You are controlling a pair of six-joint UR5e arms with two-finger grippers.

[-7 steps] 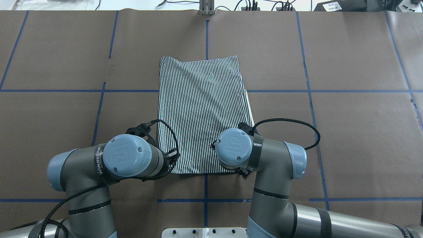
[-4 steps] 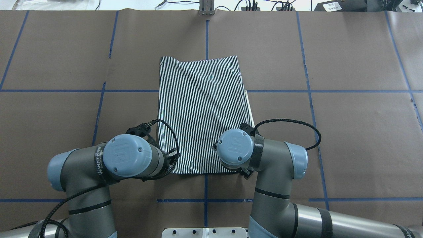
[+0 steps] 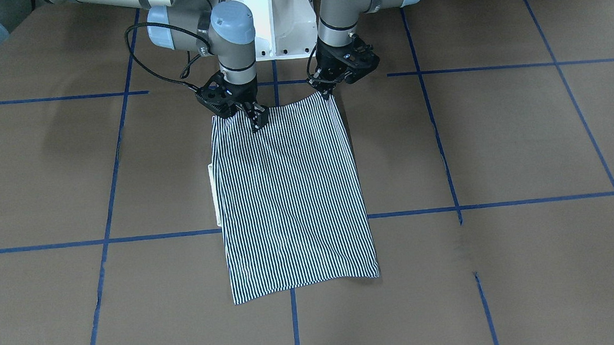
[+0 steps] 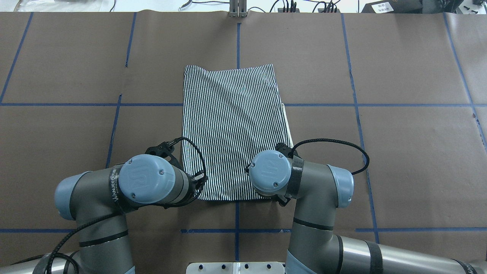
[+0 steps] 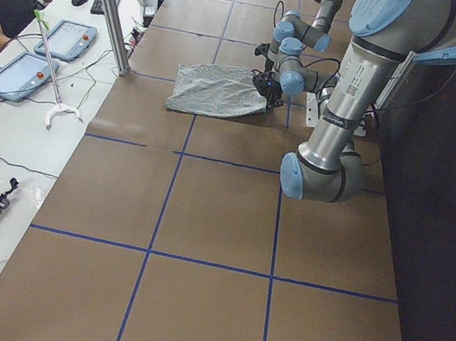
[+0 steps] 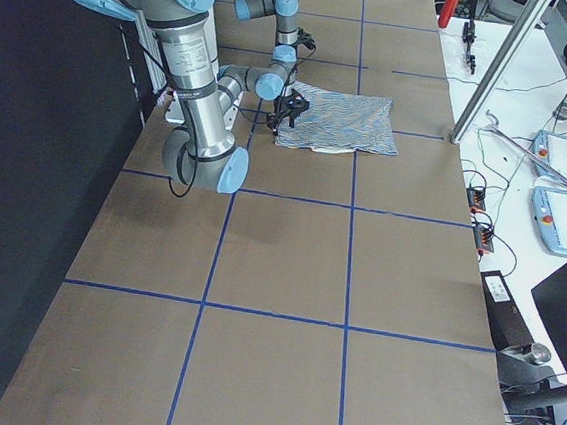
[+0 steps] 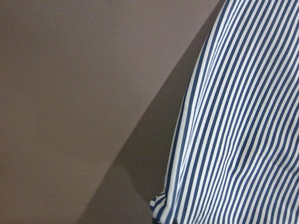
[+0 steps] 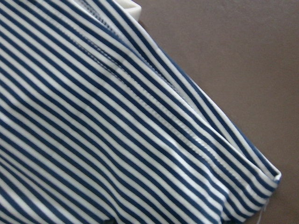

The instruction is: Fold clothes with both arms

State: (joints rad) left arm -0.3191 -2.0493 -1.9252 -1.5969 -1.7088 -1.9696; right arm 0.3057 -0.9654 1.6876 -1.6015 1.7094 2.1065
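The striped polo shirt (image 3: 292, 194) lies folded mid-frame in the front-facing view. One claw clamps its upper edge, the other is still closing: left gripper (image 3: 328, 91) at the upper-right corner, right gripper (image 3: 256, 121) nearer upper left. Brown table (image 3: 497, 145) spreads wide on every side.

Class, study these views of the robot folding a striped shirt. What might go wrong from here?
1. The right gripper seems about to pinch the navy-and-white striped polo shirt well inside its corner, while the left gripper holds a corner; the free corner may droop and skew the fold.
2. The cream collar pokes out one side; lifting may drag it further.
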